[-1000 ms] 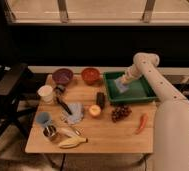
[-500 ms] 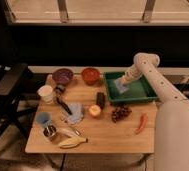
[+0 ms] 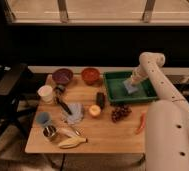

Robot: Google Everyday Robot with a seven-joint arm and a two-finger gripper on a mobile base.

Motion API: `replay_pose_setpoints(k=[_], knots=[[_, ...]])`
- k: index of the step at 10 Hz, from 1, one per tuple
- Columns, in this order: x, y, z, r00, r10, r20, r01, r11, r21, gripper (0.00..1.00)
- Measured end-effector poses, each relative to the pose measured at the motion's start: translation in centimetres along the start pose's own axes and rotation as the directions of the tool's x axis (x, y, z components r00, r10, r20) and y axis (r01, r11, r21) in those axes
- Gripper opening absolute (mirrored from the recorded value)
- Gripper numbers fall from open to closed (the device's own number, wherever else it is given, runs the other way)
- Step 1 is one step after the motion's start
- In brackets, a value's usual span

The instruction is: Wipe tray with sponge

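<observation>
The gripper has shifted a little since the earlier frames, but the small light-blue rectangular sponge [image 3: 130,88] stays pressed on the floor of the green rectangular plastic tray [image 3: 117,93], right of centre in the frame. The gripper [image 3: 132,83], clamped on the sponge from directly above, has the tray's long axis running left, with most unwiped floor on that side.

The robot's white arm [image 3: 160,92] rises from the bulky white body at the lower right, runs up and back to a rounded elbow joint at the upper right, then bends down and to the left in a short forearm. The wrist points steeply downward. At its end, the gripper [image 3: 131,85] hangs low with its jaws shut, clamped on the sponge [image 3: 130,88], which it presses down from above.
</observation>
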Motion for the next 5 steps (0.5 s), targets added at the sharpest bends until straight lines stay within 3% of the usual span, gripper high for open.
replay_pose_setpoints(k=[3,5], knots=[[-1.8,-1.6,0.3,1.0,0.019,0.02,-0.02,0.998,0.056,0.0],[-3.0,-0.5,0.3,0.998,-0.004,0.055,0.001,0.998,0.055,0.0]])
